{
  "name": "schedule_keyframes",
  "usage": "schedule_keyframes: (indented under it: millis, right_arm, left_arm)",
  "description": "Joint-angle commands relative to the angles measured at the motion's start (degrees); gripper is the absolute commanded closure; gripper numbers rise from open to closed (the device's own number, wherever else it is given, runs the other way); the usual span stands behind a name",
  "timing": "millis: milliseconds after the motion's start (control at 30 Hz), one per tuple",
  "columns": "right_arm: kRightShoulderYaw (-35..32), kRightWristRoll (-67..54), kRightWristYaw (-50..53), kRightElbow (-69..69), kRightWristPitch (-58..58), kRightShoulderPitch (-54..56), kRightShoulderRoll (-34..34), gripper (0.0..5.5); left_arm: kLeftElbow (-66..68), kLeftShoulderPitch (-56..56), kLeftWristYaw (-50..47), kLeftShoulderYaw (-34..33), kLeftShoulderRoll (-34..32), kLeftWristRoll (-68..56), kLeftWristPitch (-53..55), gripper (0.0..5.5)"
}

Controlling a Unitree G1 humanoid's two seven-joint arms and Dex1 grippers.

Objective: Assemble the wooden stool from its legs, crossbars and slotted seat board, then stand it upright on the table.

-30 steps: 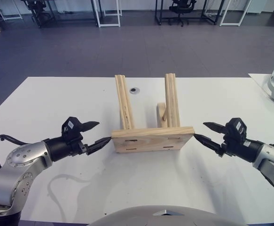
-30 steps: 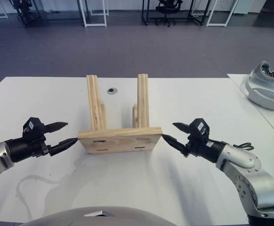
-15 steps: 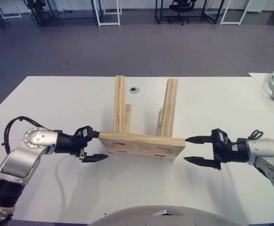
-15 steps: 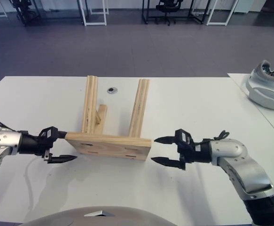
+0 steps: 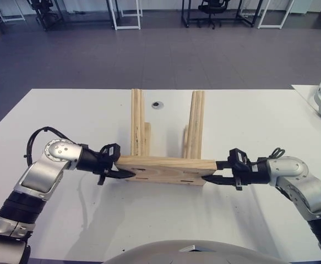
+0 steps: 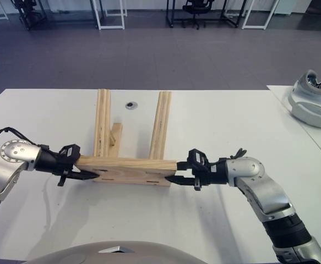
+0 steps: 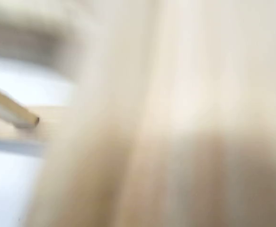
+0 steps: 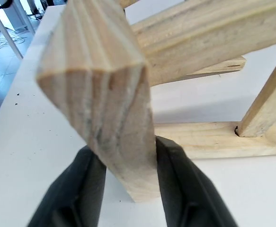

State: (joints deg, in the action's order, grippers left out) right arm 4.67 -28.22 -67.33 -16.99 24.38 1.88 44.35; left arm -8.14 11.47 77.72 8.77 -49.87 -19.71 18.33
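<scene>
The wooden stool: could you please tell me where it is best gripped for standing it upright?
Grip the seat board by its short ends, left gripper from the left, right gripper from the right: the slab fits the jaws, and the legs point away, leaving both ends free.

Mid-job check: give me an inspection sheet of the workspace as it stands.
Surface: white table.
Job's things: stool lying on its side, legs pointing away from the robot; seat nearest.
Clutter: small dark round thing behind the stool; white device on the next table, right.
Grippers: left gripper closing on the seat's left end; right gripper on its right end.
Cables: black cable looped at the left arm; thin cable at the right wrist.
Surroundings: grey floor, desk frames, office chair.
</scene>
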Motion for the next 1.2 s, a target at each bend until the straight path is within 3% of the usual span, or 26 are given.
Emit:
schedule_keyframes:
  millis: [33, 133, 233, 333, 433, 567, 767, 833, 867, 1000, 1200]
  right_arm:
    - [-8.0, -20.5, -2.9, -6.1, 13.4, 8.8, 2.5, 3.98]
    - [-12.3, -39.6, -2.2, -2.8, 30.5, 21.5, 7.8, 3.98]
    - [-11.2, -59.1, -0.2, 6.8, 46.3, 35.5, 12.3, 4.05]
    - [-3.5, -71.2, -0.4, 24.1, 60.8, 53.3, 11.0, 4.16]
    - [9.7, -77.6, -4.1, 34.2, 68.1, 62.8, 14.1, 4.16]
    - [21.5, -84.7, -7.2, 33.8, 68.1, 58.9, 19.8, 4.15]
    - [20.2, -84.8, -1.8, 28.8, 65.2, 38.3, 17.3, 4.14]
    - [17.7, -84.8, 5.7, 29.7, 61.2, 31.6, 16.6, 4.11]
    - [16.7, -84.8, 9.0, 29.9, 59.5, 29.1, 16.5, 4.06]
    - [10.0, -84.7, 21.6, 34.3, 54.9, 20.6, 17.2, 3.08]
    - [-3.5, -83.2, 27.3, 40.3, 53.8, 16.4, 18.7, 1.81]
  left_arm:
    - [-8.6, 11.1, 4.6, -6.0, -0.3, -20.4, 15.1, 3.91]
    - [-7.1, 21.9, 9.1, -9.5, -4.6, -36.1, 34.2, 3.99]
    - [2.1, 35.7, 11.4, -10.9, -7.4, -48.0, 55.7, 4.18]
    - [21.4, 53.7, 13.0, -5.8, -2.3, -52.0, 72.0, 4.18]
    - [36.8, 63.0, 14.5, 5.5, -2.9, -54.6, 74.2, 4.18]
    - [38.6, 61.2, 14.7, 19.7, -6.5, -63.4, 74.2, 4.18]
    - [30.3, 47.3, 13.5, 27.2, -12.2, -72.5, 74.2, 4.18]
    - [30.4, 42.1, 6.7, 23.4, -11.5, -69.4, 74.2, 4.18]
    - [30.2, 40.0, 3.8, 21.3, -11.4, -67.9, 74.2, 3.75]
    - [33.7, 32.3, -7.7, 10.3, -9.6, -61.6, 72.5, 2.96]
    - [46.7, 31.4, -13.6, -5.3, -10.1, -52.2, 66.4, 1.79]
